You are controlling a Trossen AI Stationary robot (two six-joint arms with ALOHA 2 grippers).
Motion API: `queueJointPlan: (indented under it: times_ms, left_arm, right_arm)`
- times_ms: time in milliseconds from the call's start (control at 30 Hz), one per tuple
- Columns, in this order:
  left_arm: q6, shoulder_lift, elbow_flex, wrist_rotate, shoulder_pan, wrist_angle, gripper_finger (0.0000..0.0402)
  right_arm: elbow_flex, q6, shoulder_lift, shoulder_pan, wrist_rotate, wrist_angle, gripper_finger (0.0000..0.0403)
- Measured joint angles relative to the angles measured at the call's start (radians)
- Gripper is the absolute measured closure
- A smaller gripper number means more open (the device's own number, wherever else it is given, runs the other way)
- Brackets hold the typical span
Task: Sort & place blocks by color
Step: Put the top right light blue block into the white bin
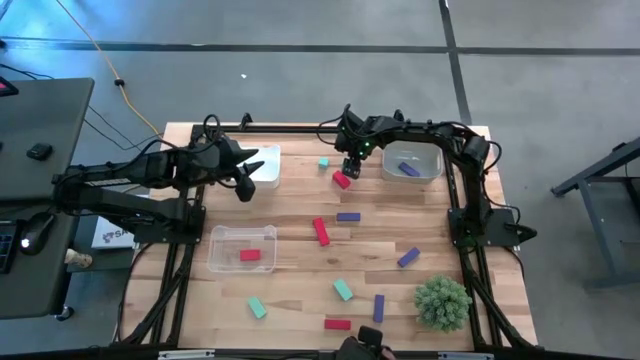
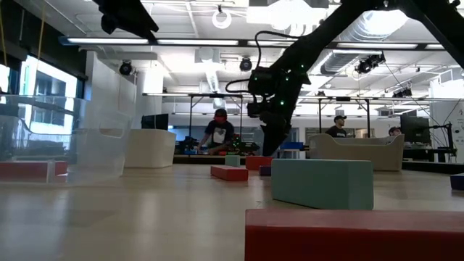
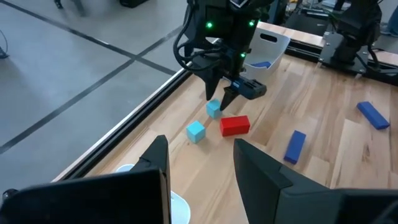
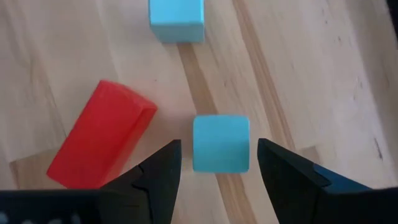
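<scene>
A: Is any label or writing readable?

B: Only a white sheet (image 1: 112,235) under the left arm's frame, off the table edge. Its dark print is too small to read.

A: State the surface and the room.

B: A pale wooden table (image 1: 300,300) of butcher-block planks stands on a grey floor marked with dark lines. Behind it the low view shows an open workspace with ceiling lights, desks and seated people (image 2: 218,133).

A: What surrounds the tools, from largest down?

B: A white tray (image 1: 412,162) just beside the right gripper (image 1: 351,168) holds one purple block (image 1: 408,169). A clear tray (image 1: 242,248), nearer the front than the left gripper (image 1: 246,178), holds one red block (image 1: 250,255). A spiky green plant (image 1: 442,302) sits well apart at the front corner. Loose red, teal and purple blocks lie between.

A: State of the right gripper?

B: Released. Its jaws point down and stand spread on either side of an upright teal block (image 4: 220,143), gaps visible on both sides. A red block (image 4: 101,135) lies just beside it, and another teal block (image 4: 176,20) lies beyond.

A: And the left gripper?

B: Parted and empty, held above the table near a white tray (image 1: 265,165). Nothing blocks either tool.
</scene>
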Motion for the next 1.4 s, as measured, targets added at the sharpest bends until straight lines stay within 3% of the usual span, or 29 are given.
queueJointPlan:
  times_ms: [633,1133,1300,1400]
  left_arm:
    - [0.000,0.000,0.000,-0.012,0.000,0.000,0.0307]
    - [-0.003,0.000,0.000,-0.014,0.000,0.000,0.0307]
    - [-0.003,0.000,0.000,-0.014,0.000,0.000,0.0307]
    - [-0.003,0.000,0.000,-0.014,0.000,0.000,0.0307]
  right_arm:
    - [0.000,-0.006,0.020,-0.012,-0.009,0.003,0.0205]
    - [0.000,0.000,0.040,-0.005,0.001,0.018,0.0248]
    - [0.000,0.004,0.039,-0.005,-0.002,0.019,0.0294]
    - [0.000,0.007,0.039,-0.005,-0.012,0.019,0.0295]
